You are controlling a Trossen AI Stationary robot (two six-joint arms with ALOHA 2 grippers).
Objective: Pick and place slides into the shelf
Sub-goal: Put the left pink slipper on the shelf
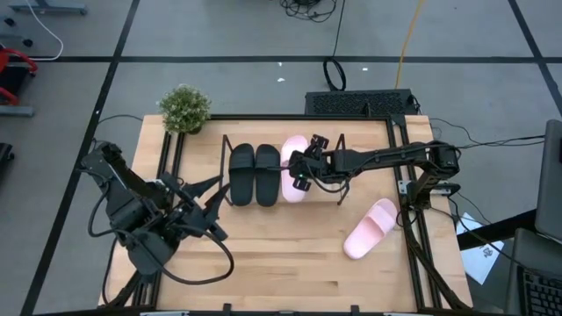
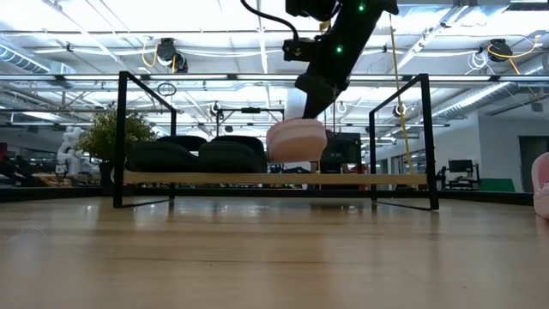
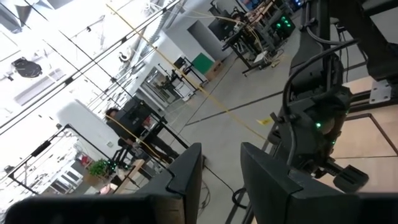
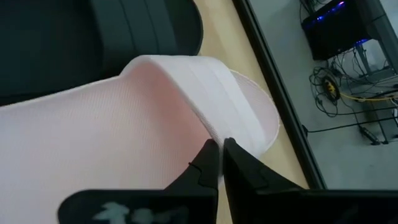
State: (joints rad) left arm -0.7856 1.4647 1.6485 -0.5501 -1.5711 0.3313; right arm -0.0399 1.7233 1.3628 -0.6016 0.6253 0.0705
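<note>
Right wrist view: right tool (image 4: 221, 155) pinches pink slide's (image 4: 124, 124) strap — hidden from above.
Low view: slide hangs under tool, inside shelf (image 2: 274, 178).

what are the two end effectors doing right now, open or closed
Left end effector: open, empty, parked at the table's left.
Right end effector: closed on the strap of a pink slide in the shelf.

Two matte black slides (image 1: 254, 174) sit beside a pale pink slide (image 1: 292, 167) in the black-rod shelf (image 1: 225, 171); another pink slide (image 1: 370, 228) lies on the light wooden table (image 1: 281, 254).
</note>
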